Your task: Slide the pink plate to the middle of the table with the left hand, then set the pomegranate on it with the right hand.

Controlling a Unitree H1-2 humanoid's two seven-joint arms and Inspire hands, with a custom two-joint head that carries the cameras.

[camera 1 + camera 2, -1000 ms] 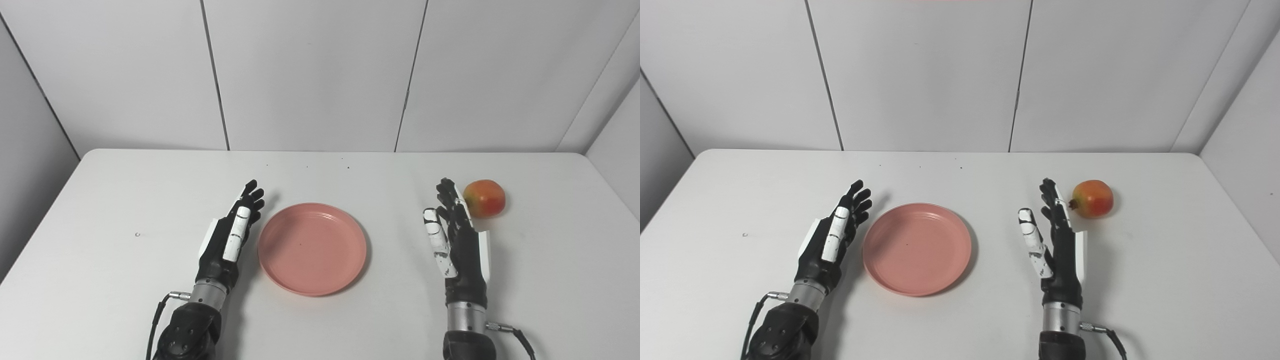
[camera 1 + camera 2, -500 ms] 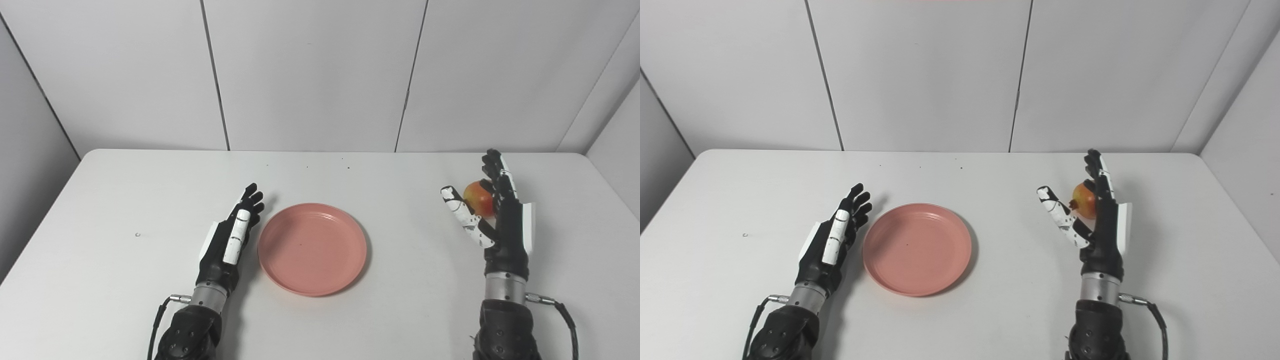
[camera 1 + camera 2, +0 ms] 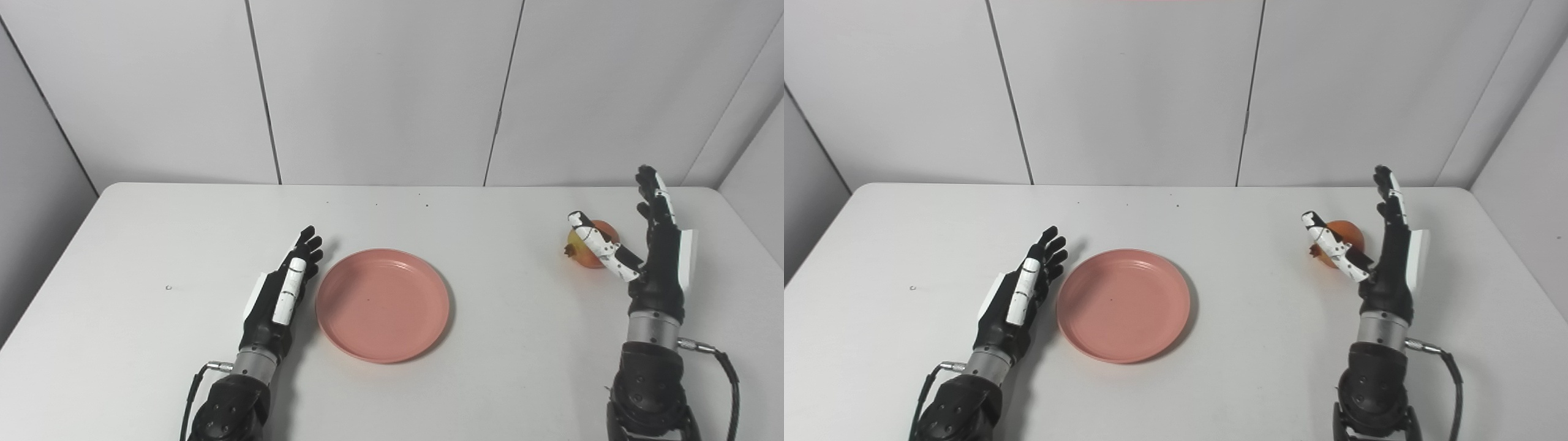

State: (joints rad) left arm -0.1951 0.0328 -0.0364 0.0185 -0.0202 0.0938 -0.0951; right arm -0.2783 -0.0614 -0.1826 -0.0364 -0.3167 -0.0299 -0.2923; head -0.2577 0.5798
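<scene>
Left eye view: right hand (image 3: 658, 257) before pomegranate (image 3: 597, 260).

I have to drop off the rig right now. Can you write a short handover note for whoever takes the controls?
Left hand: open, resting beside the pink plate's left rim.
Right hand: open, raised beside the pomegranate, thumb in front of it, not gripping.
Pomegranate sits on the table, far right.
Done: plate is near the table's middle.
Left: close on the pomegranate, carry it left, set it on the plate.
</scene>
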